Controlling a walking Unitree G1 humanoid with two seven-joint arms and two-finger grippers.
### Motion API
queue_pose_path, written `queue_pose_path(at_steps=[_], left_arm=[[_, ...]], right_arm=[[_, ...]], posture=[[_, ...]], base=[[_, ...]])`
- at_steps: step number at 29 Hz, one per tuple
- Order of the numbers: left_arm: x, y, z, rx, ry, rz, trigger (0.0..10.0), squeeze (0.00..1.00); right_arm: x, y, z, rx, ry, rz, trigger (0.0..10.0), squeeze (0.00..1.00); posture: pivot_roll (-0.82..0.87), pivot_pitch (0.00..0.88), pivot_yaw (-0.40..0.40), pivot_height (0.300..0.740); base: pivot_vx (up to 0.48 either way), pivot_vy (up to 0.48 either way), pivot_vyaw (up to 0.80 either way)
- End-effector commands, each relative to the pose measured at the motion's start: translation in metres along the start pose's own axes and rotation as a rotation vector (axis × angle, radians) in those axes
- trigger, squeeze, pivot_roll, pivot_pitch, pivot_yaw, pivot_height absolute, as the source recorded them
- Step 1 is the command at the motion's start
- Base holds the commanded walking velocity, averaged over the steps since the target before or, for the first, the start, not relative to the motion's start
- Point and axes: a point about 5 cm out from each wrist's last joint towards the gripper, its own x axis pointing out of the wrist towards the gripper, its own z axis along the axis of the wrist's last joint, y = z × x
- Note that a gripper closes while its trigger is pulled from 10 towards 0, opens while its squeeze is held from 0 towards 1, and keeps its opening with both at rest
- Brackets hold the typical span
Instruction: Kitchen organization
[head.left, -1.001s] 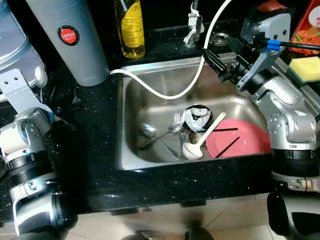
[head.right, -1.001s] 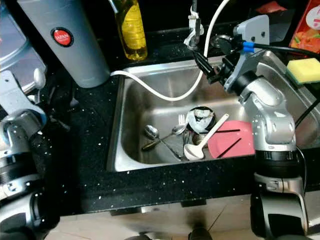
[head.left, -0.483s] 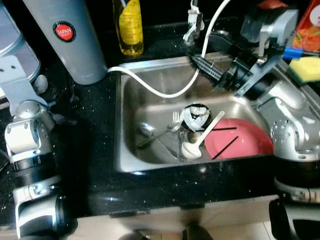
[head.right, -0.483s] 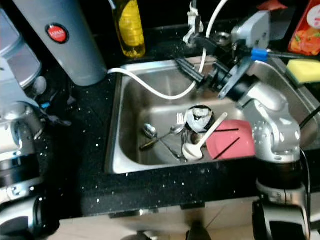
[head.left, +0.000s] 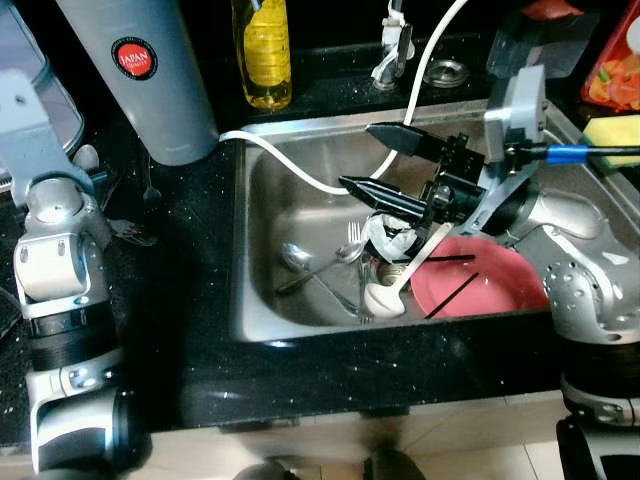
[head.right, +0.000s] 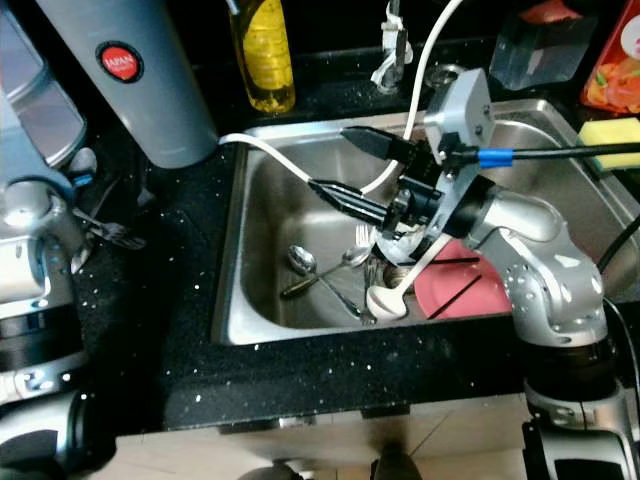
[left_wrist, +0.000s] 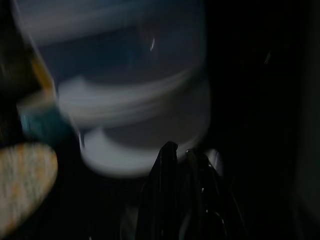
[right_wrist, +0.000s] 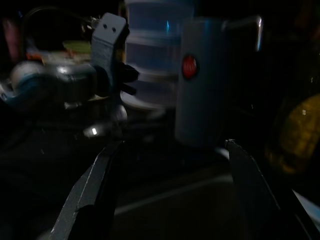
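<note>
Fingers (head.left: 385, 197) of right gripper (head.left: 372, 160) spread above steel sink (head.left: 262, 300).

My right end effector (head.left: 372, 160) has matt black fingers. The sink (head.left: 300, 215) is brushed, shiny metal; the worktop (head.left: 190, 300) is glossy black speckled stone. The plate (head.left: 490, 285) looks like smooth pink plastic, the spoon (head.left: 298, 260) polished metal.
</note>
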Motion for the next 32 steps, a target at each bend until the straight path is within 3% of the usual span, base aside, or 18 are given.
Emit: queue_pose_path(at_steps=[1,2,6,11,12,13,20,22,27,32], left_arm=[[-0.003,0.001,0.013,0.038,-0.09,-0.014,10.0,0.0],[-0.008,-0.004,0.018,0.055,-0.141,-0.049,10.0,0.0],[-0.012,-0.011,0.015,0.044,-0.133,-0.085,10.0,0.0],[-0.02,-0.017,-0.007,-0.019,0.024,-0.087,10.0,0.0],[-0.019,-0.014,-0.013,-0.029,0.065,-0.058,10.0,0.64],[-0.016,-0.007,-0.02,-0.045,0.12,-0.013,10.0,1.0],[-0.006,0.022,-0.058,-0.115,0.365,0.085,10.0,1.0],[-0.003,0.027,-0.07,-0.176,0.468,0.089,10.0,1.0],[-0.002,0.025,-0.076,-0.236,0.552,0.057,10.0,1.0],[0.001,0.022,-0.075,-0.224,0.569,0.012,10.0,1.0]], right_arm=[[0.002,0.003,0.011,0.005,-0.054,0.021,10.0,0.0],[0.001,0.0,0.014,0.013,-0.075,0.007,10.0,0.0],[0.0,-0.002,0.015,0.015,-0.083,-0.003,10.0,0.0],[-0.001,-0.004,0.013,0.006,-0.071,-0.022,10.0,0.0],[-0.001,-0.005,0.013,0.004,-0.066,-0.028,10.0,0.0],[-0.002,-0.005,0.012,0.006,-0.063,-0.034,10.0,0.0],[-0.001,-0.007,0.011,0.013,-0.061,-0.049,10.0,0.0],[-0.001,-0.007,0.011,0.014,-0.064,-0.051,10.0,0.0],[-0.001,-0.008,0.011,0.012,-0.068,-0.062,10.0,0.0],[-0.001,-0.01,0.012,0.008,-0.071,-0.086,10.0,0.0]], posture=[[-0.05,0.105,0.094,0.74],[-0.05,0.104,0.092,0.74],[-0.05,0.104,0.092,0.74],[-0.05,0.104,0.094,0.74],[-0.05,0.103,0.093,0.74],[-0.05,0.102,0.092,0.74],[-0.04,0.097,0.093,0.74],[-0.04,0.095,0.093,0.74],[-0.05,0.092,0.098,0.74],[-0.05,0.092,0.1,0.74]], base=[[0.0,0.0,0.0],[0.0,0.0,0.0],[0.0,0.0,0.0],[0.0,0.0,0.0],[0.0,0.0,0.0],[0.0,0.0,0.0],[0.0,0.0,0.0],[0.0,0.0,0.0],[0.0,0.0,0.0],[0.0,0.0,0.0]])
